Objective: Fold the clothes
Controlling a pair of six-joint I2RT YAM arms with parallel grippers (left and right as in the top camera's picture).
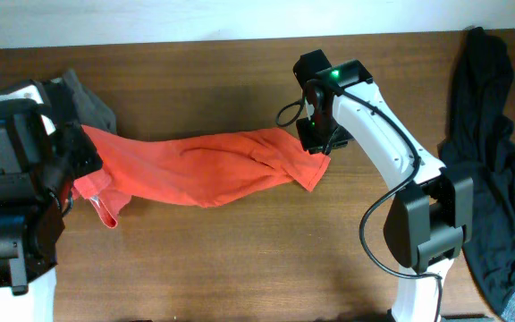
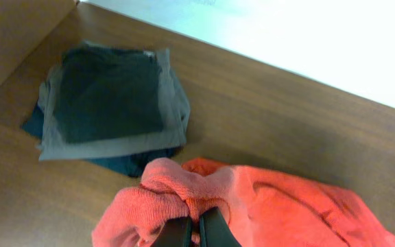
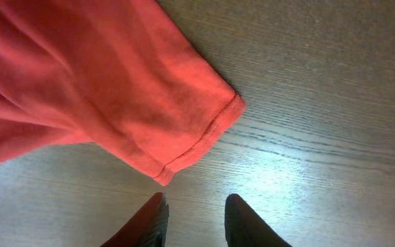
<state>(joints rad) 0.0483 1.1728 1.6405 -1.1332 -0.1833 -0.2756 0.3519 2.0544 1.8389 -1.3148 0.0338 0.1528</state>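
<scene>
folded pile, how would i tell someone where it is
On the wooden table, look to the far left corner. The folded pile lies there: flat, squared, grey and dark layers, unlike the loose red-orange T-shirt beside it.

The wooden table [image 1: 240, 259] bears a red-orange T-shirt [image 1: 204, 165] across its middle, a folded dark stack [image 1: 89, 103] at left, and a black garment [image 1: 490, 161] at right.

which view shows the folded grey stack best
Left wrist: the folded stack lies in nearly full view on the table. Overhead shows only its grey corner at the left edge. Right wrist shows none of it.
</scene>
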